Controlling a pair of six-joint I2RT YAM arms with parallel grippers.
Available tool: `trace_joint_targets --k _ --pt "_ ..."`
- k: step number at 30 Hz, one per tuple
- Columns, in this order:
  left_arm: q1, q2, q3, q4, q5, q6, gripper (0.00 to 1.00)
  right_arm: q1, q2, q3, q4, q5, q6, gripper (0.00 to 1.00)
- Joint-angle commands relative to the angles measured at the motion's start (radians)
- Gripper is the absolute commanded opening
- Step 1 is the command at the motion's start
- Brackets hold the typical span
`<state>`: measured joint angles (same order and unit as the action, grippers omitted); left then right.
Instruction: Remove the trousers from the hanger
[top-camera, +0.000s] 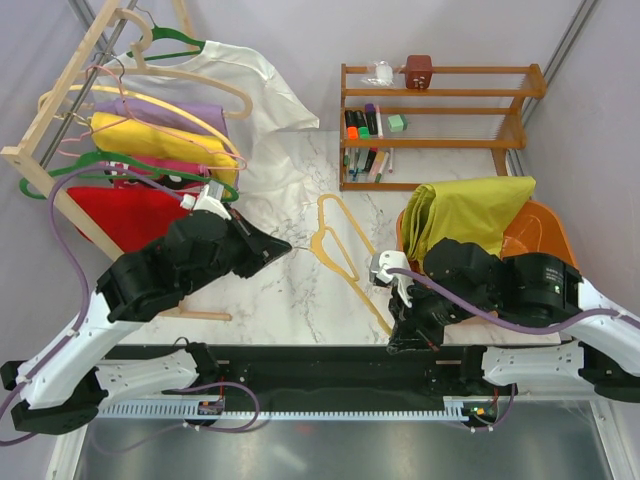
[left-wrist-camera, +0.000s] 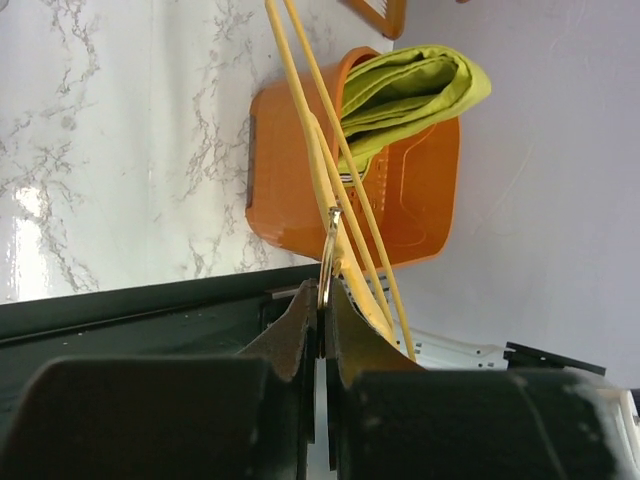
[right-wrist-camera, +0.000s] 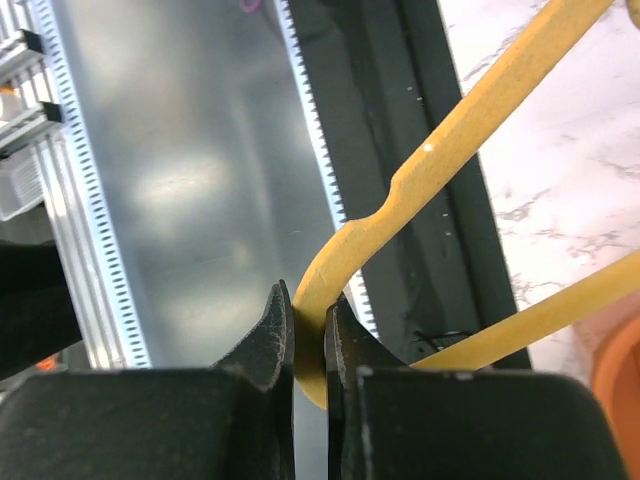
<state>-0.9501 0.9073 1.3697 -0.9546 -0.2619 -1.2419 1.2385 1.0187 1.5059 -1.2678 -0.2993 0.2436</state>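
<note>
Your left fingers (left-wrist-camera: 292, 335) pinch the pale yellow-orange plastic hanger (right-wrist-camera: 450, 130) by its wire hook (left-wrist-camera: 323, 270); your right fingers (right-wrist-camera: 268, 340) clamp its corner. Lime-yellow cloth trousers (top-camera: 470, 210) fill the orange basket (top-camera: 546, 232), right of frame.

Your hanger (right-wrist-camera: 470, 118), a thin pale yellow-orange triangle, spans between both pincers. Its silver wire hook (left-wrist-camera: 327, 255) is pinched in the left pincer (left-wrist-camera: 318, 300), and one curved shoulder end is clamped in the right pincer (right-wrist-camera: 310, 320). The trousers (top-camera: 470, 210), lime-yellow and folded in thick layers, lie beyond the right pincer, apart from the hanger.
</note>
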Motion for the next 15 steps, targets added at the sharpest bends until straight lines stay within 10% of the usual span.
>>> trace_joint_targets --k 1,9,15 --pt "-0.001 0.002 0.019 -0.050 0.007 -0.114 0.02 0.004 -0.032 0.002 0.071 0.253 -0.053 0.00" --pt "0.001 -0.002 0.020 -0.070 0.013 -0.188 0.07 0.018 0.004 0.037 0.067 0.388 -0.171 0.00" --pt "-0.001 0.021 0.052 -0.072 0.024 -0.142 0.47 0.019 0.000 0.020 0.073 0.304 -0.150 0.00"
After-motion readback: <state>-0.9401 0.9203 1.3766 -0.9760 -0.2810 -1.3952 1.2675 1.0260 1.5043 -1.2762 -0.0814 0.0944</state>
